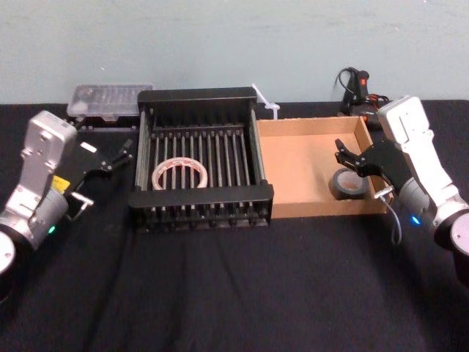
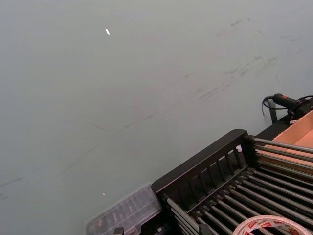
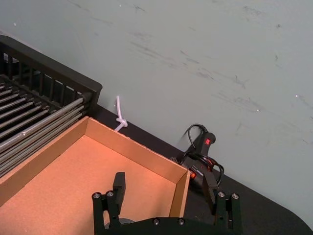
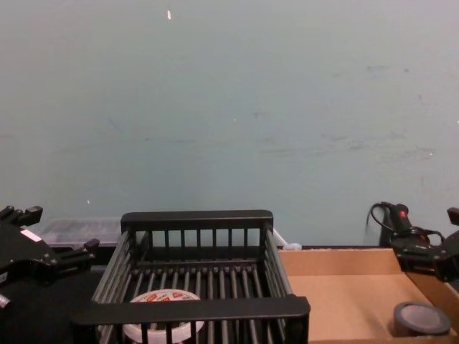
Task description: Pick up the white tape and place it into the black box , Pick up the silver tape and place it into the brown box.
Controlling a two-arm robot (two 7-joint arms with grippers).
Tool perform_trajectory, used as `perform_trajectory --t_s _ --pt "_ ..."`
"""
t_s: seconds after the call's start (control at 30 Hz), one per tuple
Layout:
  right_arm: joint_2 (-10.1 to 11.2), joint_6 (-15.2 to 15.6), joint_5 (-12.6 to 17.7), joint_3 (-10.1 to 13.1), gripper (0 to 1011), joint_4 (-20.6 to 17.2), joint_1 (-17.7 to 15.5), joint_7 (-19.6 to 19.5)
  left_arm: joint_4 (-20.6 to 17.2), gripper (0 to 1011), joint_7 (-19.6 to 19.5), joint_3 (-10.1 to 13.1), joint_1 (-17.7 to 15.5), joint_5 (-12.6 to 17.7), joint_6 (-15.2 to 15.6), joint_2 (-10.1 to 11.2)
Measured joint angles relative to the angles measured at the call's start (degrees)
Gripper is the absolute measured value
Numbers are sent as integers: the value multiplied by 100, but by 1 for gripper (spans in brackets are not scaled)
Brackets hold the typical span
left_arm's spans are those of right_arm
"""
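The white tape (image 1: 181,186) (image 2: 266,225) (image 4: 165,295) lies flat on the slatted floor of the black box (image 1: 201,196) (image 4: 193,309) at mid table. To its right stands the brown box (image 1: 300,165) (image 3: 73,181), with the silver tape (image 1: 338,187) (image 4: 422,319) lying flat in its near right corner. My right gripper (image 1: 346,155) (image 3: 164,188) hovers just above and behind that roll, open, with nothing between its fingers. My left gripper (image 1: 110,155) (image 4: 50,236) hangs open to the left of the black box, holding nothing.
A clear plastic case (image 1: 110,99) sits beside the black box at the back left. A black corded tool (image 1: 359,88) (image 3: 203,147) lies behind the brown box. A white plastic tie (image 1: 265,103) lies between the boxes at the back. Black cloth covers the table's front.
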Motion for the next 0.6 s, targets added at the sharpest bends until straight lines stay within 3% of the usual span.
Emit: perform_trajectory --t_s 0.6 --pt "14 -9 -6 -55 1002 0 31 10 0 1001 0 0 0 0 0 0"
